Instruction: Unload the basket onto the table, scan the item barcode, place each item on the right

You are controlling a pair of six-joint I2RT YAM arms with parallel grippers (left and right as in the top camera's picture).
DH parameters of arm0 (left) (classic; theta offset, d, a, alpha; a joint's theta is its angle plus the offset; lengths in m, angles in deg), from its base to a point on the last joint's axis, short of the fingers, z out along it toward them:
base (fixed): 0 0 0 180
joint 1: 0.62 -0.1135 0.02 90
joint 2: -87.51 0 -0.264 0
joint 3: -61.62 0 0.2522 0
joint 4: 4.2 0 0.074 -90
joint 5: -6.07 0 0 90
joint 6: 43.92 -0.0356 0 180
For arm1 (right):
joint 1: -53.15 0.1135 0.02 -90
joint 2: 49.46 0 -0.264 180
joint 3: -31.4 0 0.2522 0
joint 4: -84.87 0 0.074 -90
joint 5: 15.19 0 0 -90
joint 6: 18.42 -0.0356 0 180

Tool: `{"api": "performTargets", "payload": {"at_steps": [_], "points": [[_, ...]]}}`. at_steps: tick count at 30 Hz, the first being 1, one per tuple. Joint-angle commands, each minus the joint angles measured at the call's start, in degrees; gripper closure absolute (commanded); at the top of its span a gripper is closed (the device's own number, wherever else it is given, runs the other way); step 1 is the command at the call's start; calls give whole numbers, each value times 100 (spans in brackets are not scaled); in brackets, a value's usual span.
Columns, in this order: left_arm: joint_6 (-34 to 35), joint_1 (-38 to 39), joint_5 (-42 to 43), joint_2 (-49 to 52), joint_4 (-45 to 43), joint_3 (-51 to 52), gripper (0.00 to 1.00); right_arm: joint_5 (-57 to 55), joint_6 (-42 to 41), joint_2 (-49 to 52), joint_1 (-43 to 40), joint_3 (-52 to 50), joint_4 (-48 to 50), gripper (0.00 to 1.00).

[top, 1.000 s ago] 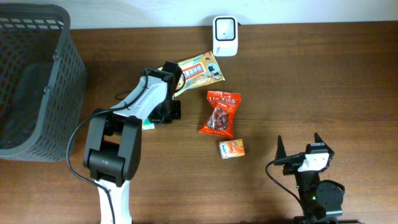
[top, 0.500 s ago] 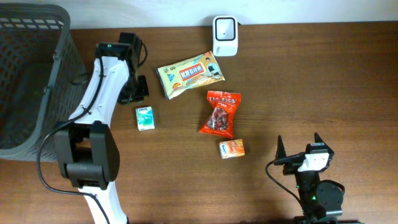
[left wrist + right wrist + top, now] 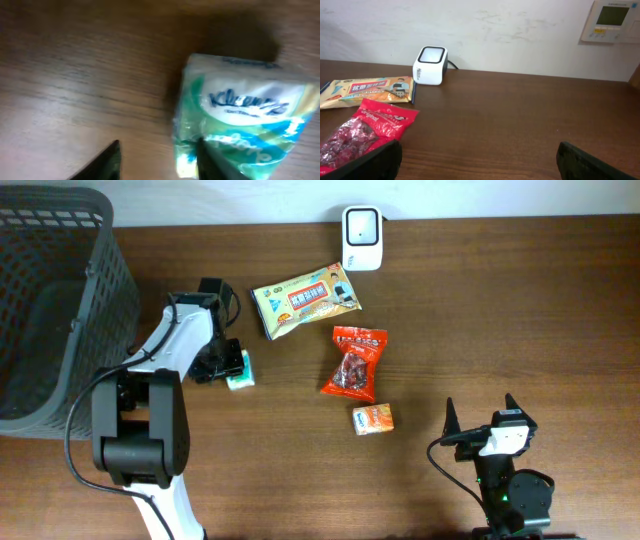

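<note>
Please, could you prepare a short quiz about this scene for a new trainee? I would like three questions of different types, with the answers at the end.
1. True or false: the tissue pack lies on the table, outside the basket.
2. Which lies nearest the scanner? A. tissue pack B. yellow snack pack C. basket
3. Are the jaws of the right gripper open or shut?

Key: 1 true; 2 B; 3 open.
</note>
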Motion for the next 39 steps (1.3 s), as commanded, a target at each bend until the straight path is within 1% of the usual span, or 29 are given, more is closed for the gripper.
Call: {"api": "performTargets", "payload": {"at_steps": [1, 2, 3, 8, 13, 15, 17, 23, 25, 26, 27, 28, 29, 30, 31, 33, 35, 39], "points": [[17, 35, 503, 68, -149, 162, 85, -28, -2, -33, -33, -46, -22, 2], [17, 35, 503, 68, -157, 162, 95, -31, -2, -33, -33, -46, -22, 2], [17, 35, 503, 68, -170, 160, 100, -31, -2, -33, -33, -46, -22, 2], [15, 35, 501, 59, -87, -17, 100, -28, -2, -33, -33, -46, -22, 2], [-308, 55, 468, 50, 358, -942, 100, -28, -2, -33, -33, -46, -22, 2], [-330, 125, 267, 50, 483, -1290, 100, -28, -2, -33, -33, -46, -22, 2], [-332, 299, -310, 50, 501, -1578, 100, -31, -2, -33, -33, -46, -22, 2], [-332, 1191, -3021, 57, 501, -1690, 100, -28, -2, -33, -33, -46, -22, 2], [-326, 1427, -3480, 57, 503, -1690, 100, -28, -2, -33, -33, -46, -22, 2], [-321, 1491, -3510, 57, 507, -1690, 100, -28, -2, -33, -33, -46, -22, 2], [-129, 1532, -3440, 59, 579, -1690, 89, -28, -2, -33, -33, -46, -22, 2], [83, 1521, -3298, 61, 675, -1690, 83, -28, -2, -33, -33, -46, -22, 2], [236, 1443, -2966, 61, 778, -1690, 72, -31, -2, -33, -33, -46, -22, 2], [256, 1290, -2420, 63, 802, -1685, 65, -31, -2, -33, -33, -46, -22, 2], [256, 1161, -2052, 63, 798, -1685, 62, -28, -2, -33, -33, -46, -22, 2], [251, 855, -1412, 63, 798, -1683, 62, -31, -2, -33, -33, -46, -22, 2], [133, 535, -997, 63, 837, -1637, 65, -28, -2, -33, -33, -46, -22, 2], [122, 380, -940, 66, 927, -1399, 66, -31, -2, -33, -33, -46, -22, 2]]}}
